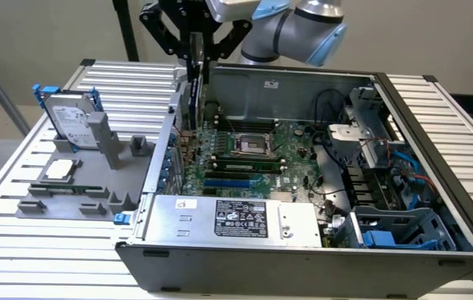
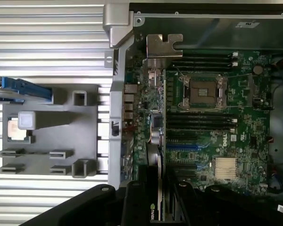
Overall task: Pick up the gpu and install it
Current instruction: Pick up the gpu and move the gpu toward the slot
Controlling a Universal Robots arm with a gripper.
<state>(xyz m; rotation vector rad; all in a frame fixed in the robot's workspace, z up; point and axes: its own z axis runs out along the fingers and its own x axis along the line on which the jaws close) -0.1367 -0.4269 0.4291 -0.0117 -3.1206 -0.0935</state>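
overhead, in the exterior view, the claw (image 1: 196, 56) hangs above the rear edge of the open computer case (image 1: 303, 269), its black fingers clamped on the gpu (image 1: 193, 94), which stands on edge as a thin dark slab directly below the claw, reaching down beside the case's rear wall. open air surrounds the claw, and the case's upper side is open. inside the case, below the claw, lies the green motherboard (image 1: 283, 140) with its square cpu socket (image 1: 249, 144); farther from the claw, a silver labelled power supply (image 1: 228, 219) fills the near corner. off to the exterior view's left of the claw, a grey fixture (image 1: 94, 194) on the ribbed metal table (image 1: 44, 262) holds a hard drive (image 1: 74, 122) upright in a blue frame. in the wrist view, the gpu (image 2: 152, 188) runs edge-on between the fingers (image 2: 137, 205), its black face close against the case wall (image 2: 115, 117). a notched silver bracket (image 2: 164, 44) sits at the gpu's far end. the motherboard (image 2: 245, 127) shows long dark slots, a blue slot (image 2: 181, 147) and a finned heatsink (image 2: 225, 168).
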